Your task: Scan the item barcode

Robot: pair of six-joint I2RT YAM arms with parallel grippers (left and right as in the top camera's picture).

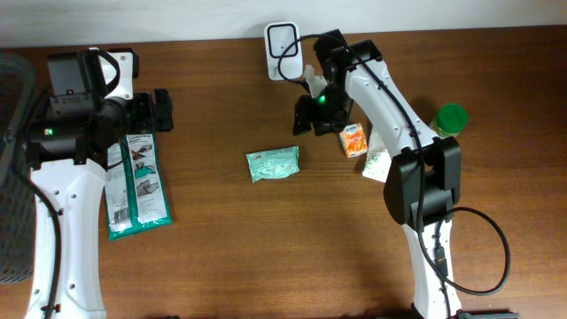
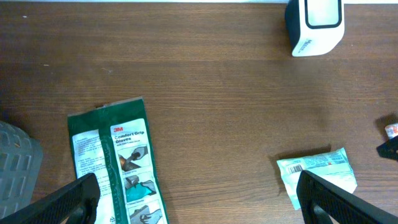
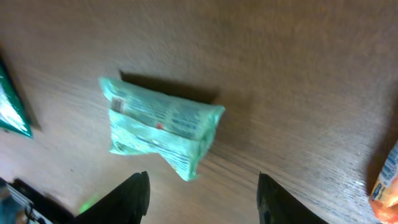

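Hovering right pincer (image 3: 203, 186), spread and empty, above probably soft, light pouch (image 3: 163, 127) near scanner (image 1: 282, 44); favouring pinching across its middle.

Matt, dark-grained wooden table (image 1: 221, 257); a pale green packet (image 1: 274, 163) of crinkled, glossy plastic film; a gloves pack (image 1: 142, 190) in shiny printed wrap; a barcode scanner (image 1: 283, 42) cased in smooth white plastic.

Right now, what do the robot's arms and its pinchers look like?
The left arm and right arm are white tubes with chunky black joints, each showing a small green light. A black cable loops beside the right arm's base. The left gripper and right gripper have two flat black fingers each.
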